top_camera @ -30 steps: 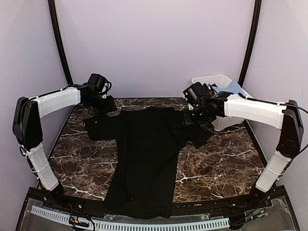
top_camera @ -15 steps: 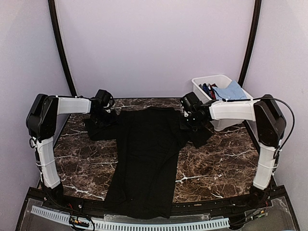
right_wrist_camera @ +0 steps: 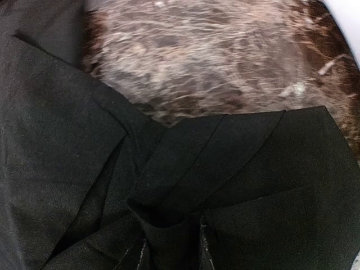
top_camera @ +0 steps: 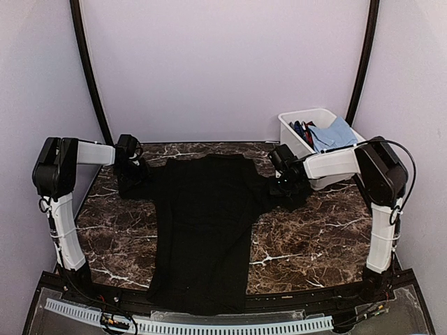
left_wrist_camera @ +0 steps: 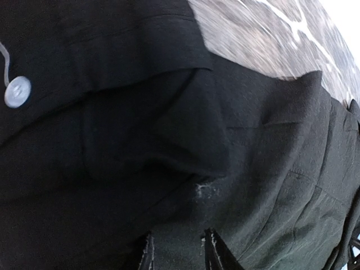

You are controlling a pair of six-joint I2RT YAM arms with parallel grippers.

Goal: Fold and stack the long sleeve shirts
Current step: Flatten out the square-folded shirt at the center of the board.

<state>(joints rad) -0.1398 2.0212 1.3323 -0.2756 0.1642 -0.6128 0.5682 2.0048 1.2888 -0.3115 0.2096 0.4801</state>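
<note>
The black shirt [top_camera: 206,223] lies flat on the marble desk [top_camera: 314,237], collar toward 12 o'clock and hem draped over the edge at 6 o'clock. The ten-o'clock sleeve [top_camera: 140,187] and the two-o'clock sleeve [top_camera: 269,199] are bunched short beside the body. The main risk, as I judge it, is an uneven grip: each pinch takes in several loose folds, so an outward pull could let one layer slip free and leave the sleeve crumpled, or drag the whole body sideways and skew it. The overhanging hem could also pull the garment off toward 6 o'clock if the far end is lifted. Toward 1 o'clock, a wide swing could knock the white bin [top_camera: 318,118] holding a blue cloth [top_camera: 334,132]. The left pincer [left_wrist_camera: 177,254] is nearly together, its fingertips [left_wrist_camera: 147,256] pressed into dark cloth not far from a white button [left_wrist_camera: 17,91], clamped on the ten-o'clock sleeve. The right pincer [right_wrist_camera: 171,250] shows a similarly narrow gap, with a knot of folds from the two-o'clock sleeve squeezed between its tips. Both sets of tips show just above the lower edge of the wrist views, so each bite is probably shallow, though I cannot be sure.
</note>
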